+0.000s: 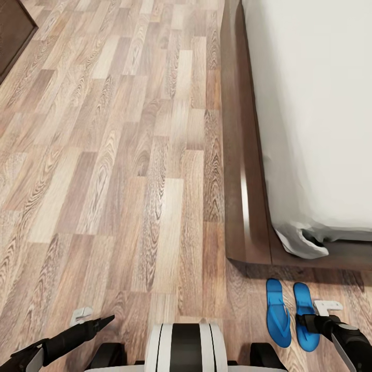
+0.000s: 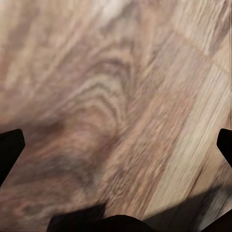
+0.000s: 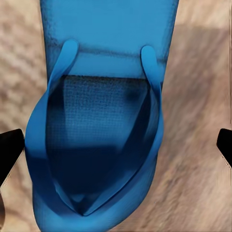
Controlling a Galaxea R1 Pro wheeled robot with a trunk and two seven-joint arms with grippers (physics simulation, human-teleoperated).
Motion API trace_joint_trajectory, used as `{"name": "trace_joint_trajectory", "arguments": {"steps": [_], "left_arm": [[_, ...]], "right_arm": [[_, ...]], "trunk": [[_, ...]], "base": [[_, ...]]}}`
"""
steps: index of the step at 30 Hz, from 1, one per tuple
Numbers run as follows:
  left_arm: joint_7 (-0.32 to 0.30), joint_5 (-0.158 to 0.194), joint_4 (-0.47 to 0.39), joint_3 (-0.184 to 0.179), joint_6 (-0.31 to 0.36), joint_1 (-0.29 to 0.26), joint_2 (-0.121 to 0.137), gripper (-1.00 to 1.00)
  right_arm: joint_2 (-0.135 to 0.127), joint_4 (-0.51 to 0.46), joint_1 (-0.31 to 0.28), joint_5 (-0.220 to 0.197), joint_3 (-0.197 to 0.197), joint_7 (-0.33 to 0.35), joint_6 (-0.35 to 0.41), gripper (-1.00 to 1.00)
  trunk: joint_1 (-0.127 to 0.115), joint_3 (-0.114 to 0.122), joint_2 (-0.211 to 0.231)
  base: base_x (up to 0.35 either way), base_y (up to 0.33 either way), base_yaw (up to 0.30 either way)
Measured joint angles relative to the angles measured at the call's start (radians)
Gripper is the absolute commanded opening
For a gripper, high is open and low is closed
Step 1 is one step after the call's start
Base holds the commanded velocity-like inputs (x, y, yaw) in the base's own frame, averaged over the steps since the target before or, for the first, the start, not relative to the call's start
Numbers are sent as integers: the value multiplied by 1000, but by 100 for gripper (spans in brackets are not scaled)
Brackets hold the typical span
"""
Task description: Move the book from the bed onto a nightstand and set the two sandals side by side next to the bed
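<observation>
Two blue sandals (image 1: pixel 292 320) lie side by side on the wood floor (image 1: pixel 129 181) near the bed (image 1: pixel 310 103) foot. Right gripper (image 1: pixel 315 324), fingers apart, hovers over the right-hand one. Risk: lifting away could snag a strap and skew the pair.

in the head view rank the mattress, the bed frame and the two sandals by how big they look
1. mattress, largest
2. bed frame, a narrower brown strip
3. left sandal and right sandal, about equal; the right gripper covers part of the right one, so no ranking
</observation>
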Motion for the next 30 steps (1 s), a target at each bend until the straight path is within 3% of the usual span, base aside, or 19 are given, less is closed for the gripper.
{"name": "trace_joint_trajectory", "arguments": {"steps": [30], "left_arm": [[1, -1, 0, -2, 0, 0, -1, 100]], "right_arm": [[-5, -25, 1, -1, 1, 1, 1, 100]], "trunk": [[-14, 116, 7]], "base": [[0, 0, 0]]}}
